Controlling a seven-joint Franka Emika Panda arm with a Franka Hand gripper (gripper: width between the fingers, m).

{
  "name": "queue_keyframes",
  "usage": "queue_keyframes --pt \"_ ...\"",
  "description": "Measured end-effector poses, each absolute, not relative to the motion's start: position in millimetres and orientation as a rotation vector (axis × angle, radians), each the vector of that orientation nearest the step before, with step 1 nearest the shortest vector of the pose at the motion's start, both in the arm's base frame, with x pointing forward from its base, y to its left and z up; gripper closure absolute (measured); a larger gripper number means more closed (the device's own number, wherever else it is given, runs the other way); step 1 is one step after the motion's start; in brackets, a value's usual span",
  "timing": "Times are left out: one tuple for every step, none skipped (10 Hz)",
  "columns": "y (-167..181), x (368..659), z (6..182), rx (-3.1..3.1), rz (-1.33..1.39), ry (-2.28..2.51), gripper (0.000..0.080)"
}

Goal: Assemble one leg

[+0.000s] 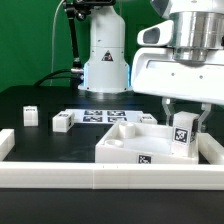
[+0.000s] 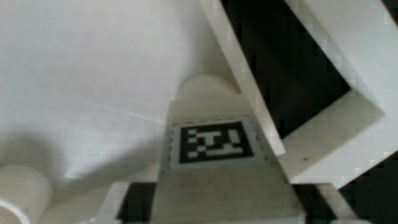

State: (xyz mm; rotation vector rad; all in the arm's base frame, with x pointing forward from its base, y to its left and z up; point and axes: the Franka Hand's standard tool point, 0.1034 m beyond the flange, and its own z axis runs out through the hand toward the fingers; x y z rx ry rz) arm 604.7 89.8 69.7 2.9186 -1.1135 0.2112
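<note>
My gripper [image 1: 184, 118] is shut on the leg [image 1: 182, 140], a small white block with a black-and-white tag on its face. It holds the leg upright at the near right corner of the large flat white rimmed panel [image 1: 120, 148]; I cannot tell whether the leg's lower end touches the panel. In the wrist view the leg [image 2: 214, 115] sits between the dark pads [image 2: 150, 200] of the gripper [image 2: 217, 206], with the panel's white face [image 2: 89, 80] and its raised rim [image 2: 267, 70] beyond it.
Two more small white blocks [image 1: 30, 115] [image 1: 62, 122] stand on the black table at the exterior view's left, and one [image 1: 150, 118] behind the panel. The marker board [image 1: 100, 115] lies before the robot base [image 1: 105, 60]. A white fence [image 1: 60, 172] runs along the front.
</note>
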Motion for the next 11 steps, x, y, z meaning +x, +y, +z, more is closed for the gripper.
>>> queue_keyframes --pt "90.5 604.6 69.5 2.919 0.211 -1.114 0.0498" --pt "90.4 604.6 69.5 2.919 0.211 -1.114 0.0311" --pt "90.4 604.6 69.5 2.919 0.211 -1.114 0.0204" --pt "90.3 604.6 69.5 2.919 0.211 -1.114 0.0204" --pt "90.3 604.6 69.5 2.919 0.211 -1.114 0.0161" --pt "90.3 604.6 69.5 2.919 0.211 -1.114 0.0152" --pt "90.3 604.6 69.5 2.919 0.211 -1.114 0.0152" --pt "90.3 604.6 69.5 2.919 0.211 -1.114 0.0152" --pt "90.3 604.6 69.5 2.919 0.211 -1.114 0.0151" --pt "90.3 604.6 69.5 2.919 0.211 -1.114 0.0151" --pt "90.3 604.6 69.5 2.919 0.211 -1.114 0.0151"
